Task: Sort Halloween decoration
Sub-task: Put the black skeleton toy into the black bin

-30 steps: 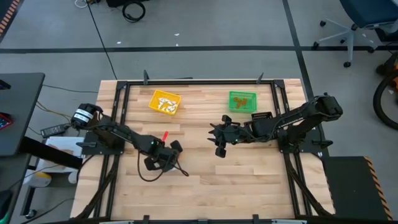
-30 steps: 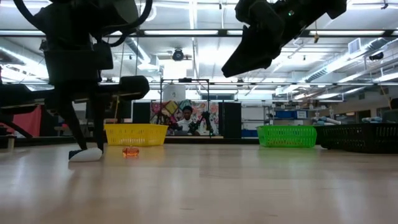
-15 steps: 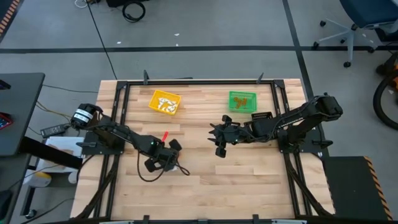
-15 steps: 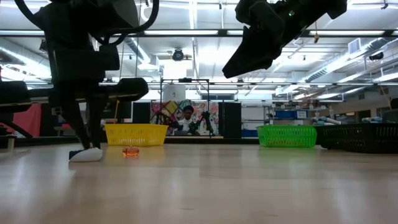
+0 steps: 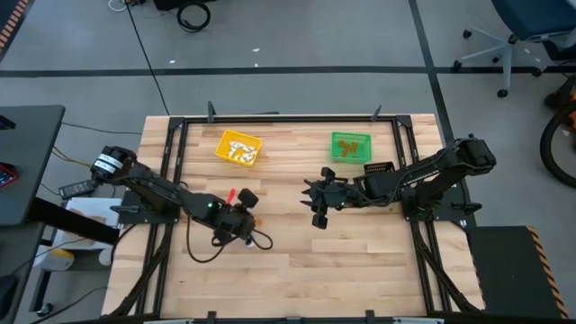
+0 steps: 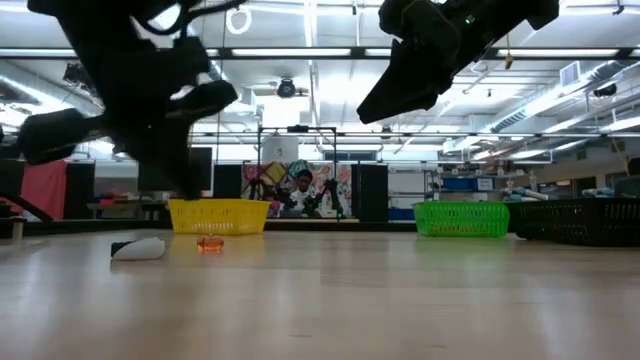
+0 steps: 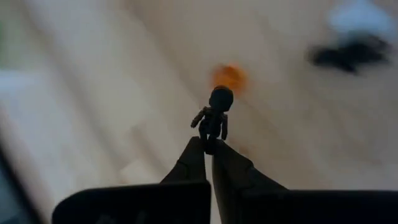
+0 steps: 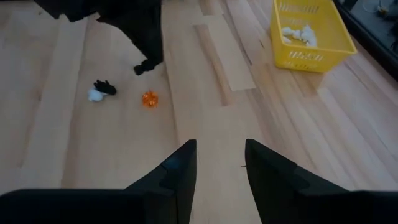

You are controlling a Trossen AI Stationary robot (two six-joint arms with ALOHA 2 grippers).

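- A tiny black figure (image 7: 213,118) was pinched in the closed left tool (image 7: 208,149), lifted above the wooden desk (image 5: 360,243).
- An orange trinket (image 8: 149,99) and a white-and-black trinket (image 8: 99,91) were left lying on the desk.
- The right tool (image 8: 219,163) was held half open, empty, over mid-desk.
- A lit workshop was seen behind.

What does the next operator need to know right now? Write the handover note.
Left gripper: shut on a small black figure, lifted off the table.
Right gripper: open, empty, hanging mid-table.
On the table: an orange trinket and a white-and-black trinket.
Done: white pieces lie in the yellow bin, orange ones in the green bin.
Left: bin the black figure, then the two loose pieces.
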